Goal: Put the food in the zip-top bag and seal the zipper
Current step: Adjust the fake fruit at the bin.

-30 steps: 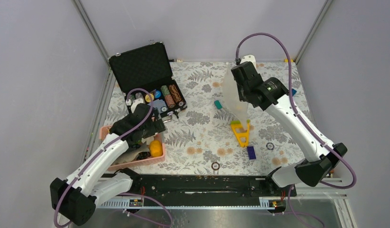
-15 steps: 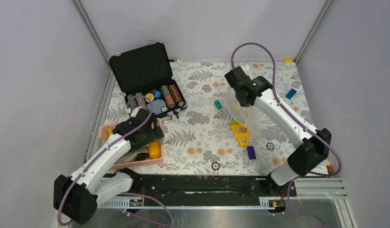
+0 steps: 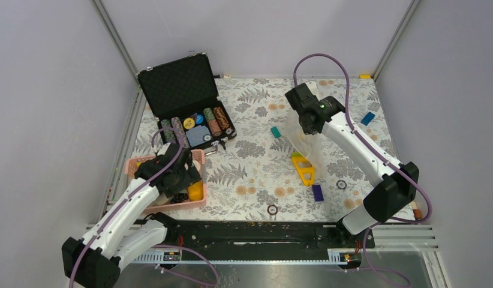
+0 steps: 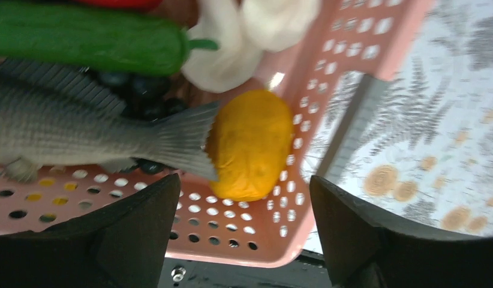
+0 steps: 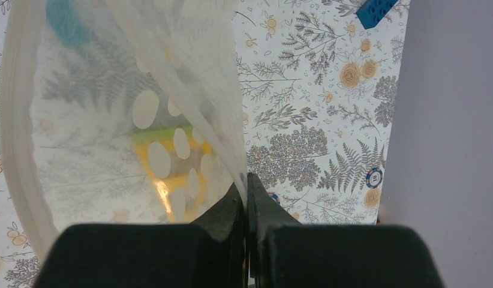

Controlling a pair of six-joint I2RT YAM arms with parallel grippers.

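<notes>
1. The table (image 3: 256, 180) is being covered by a flowery cloth, and grey walls are standing around it.
2. A pink basket (image 3: 199, 157) is sitting near the table's front left edge.
3. The food is being kept in the basket: an orange (image 4: 253, 144), a fish (image 4: 64, 135), a green vegetable (image 4: 82, 36), mushrooms (image 4: 232, 42) and grapes (image 4: 142, 96).
4. The left gripper (image 4: 244, 192) is being held over the basket. Its fingers are spread apart and nothing is being gripped.
5. The bag (image 5: 112, 120) is being held up over the right half of the table by the right gripper (image 5: 247, 192). Its fingers are pinched together on a fold of the bag.
6. The zipper (image 5: 19, 150) is running along the bag's edge, away from those fingers.
7. A yellow triangle (image 3: 304, 169) is being seen through the bag.
8. A black case (image 3: 184, 102) is lying open behind the basket.
</notes>
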